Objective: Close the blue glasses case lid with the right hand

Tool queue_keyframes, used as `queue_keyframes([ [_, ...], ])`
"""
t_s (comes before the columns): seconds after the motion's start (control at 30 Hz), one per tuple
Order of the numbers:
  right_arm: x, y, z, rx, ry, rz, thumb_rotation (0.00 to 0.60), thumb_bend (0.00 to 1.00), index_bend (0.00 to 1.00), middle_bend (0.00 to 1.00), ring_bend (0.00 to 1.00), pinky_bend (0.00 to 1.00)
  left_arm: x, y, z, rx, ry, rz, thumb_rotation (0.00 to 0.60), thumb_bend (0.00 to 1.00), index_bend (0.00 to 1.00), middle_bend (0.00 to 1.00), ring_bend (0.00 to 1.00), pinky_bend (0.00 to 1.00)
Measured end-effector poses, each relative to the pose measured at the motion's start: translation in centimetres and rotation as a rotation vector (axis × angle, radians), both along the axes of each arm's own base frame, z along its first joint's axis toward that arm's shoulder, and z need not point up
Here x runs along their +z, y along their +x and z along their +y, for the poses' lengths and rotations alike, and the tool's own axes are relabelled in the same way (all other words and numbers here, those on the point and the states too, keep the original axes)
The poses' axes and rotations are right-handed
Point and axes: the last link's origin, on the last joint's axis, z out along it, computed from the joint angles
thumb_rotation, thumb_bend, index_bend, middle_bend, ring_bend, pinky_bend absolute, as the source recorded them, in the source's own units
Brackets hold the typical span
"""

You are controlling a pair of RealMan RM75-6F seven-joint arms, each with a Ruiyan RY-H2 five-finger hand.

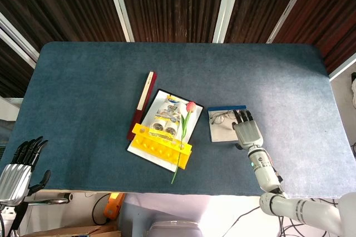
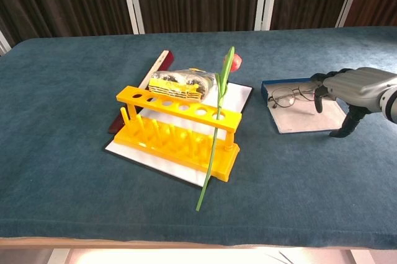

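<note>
The blue glasses case [image 1: 221, 132] lies open right of the table's middle, its white lining up and a blue edge along its far side. A pair of glasses [image 1: 221, 117] rests in its far part. My right hand [image 1: 248, 131] hovers palm down over the case's right side, fingers bent toward the far blue edge and holding nothing. In the chest view the right hand [image 2: 358, 88] sits just above the case [image 2: 302, 119], thumb pointing down beside it, with the glasses [image 2: 288, 96] to its left. My left hand [image 1: 18, 171] hangs open off the table's near-left corner.
Left of the case, a yellow test-tube rack [image 1: 160, 142] stands on a white black-edged board [image 1: 149, 154], with a snack packet [image 1: 167, 117] behind it. A red tulip [image 1: 191, 106] leans through the rack. A long red-and-cream box [image 1: 145, 101] lies along the board's left side.
</note>
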Motion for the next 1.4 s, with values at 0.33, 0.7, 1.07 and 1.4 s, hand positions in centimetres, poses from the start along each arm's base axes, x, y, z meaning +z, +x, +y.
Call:
queue_keyframes([
  [0.33,-0.4,0.1,-0.5,-0.003,0.006,0.005,0.600,0.35,0.51,0.01,0.00,0.02,0.1,-0.1,0.2,0.004,0.003,-0.002,0.600,0.42,0.00,0.00,0.00,0.07],
  [0.7,-1.1,0.2,-0.8,-0.012,0.012,0.027,0.600,0.38,0.52,0.01,0.00,0.02,0.2,-0.1,0.0,0.005,0.006,-0.004,0.600,0.42,0.00,0.00,0.00,0.07],
  [1.07,-1.2,0.1,-1.1,-0.025,0.019,0.040,0.600,0.63,0.55,0.01,0.00,0.02,0.2,-0.1,0.0,0.004,0.007,-0.005,0.600,0.42,0.00,0.00,0.00,0.07],
  [1.4,-0.7,0.2,-1.0,-0.023,0.022,0.035,0.600,0.68,0.55,0.01,0.00,0.02,0.3,-0.1,-0.1,0.002,0.010,-0.009,0.600,0.42,0.00,0.00,0.00,0.07],
])
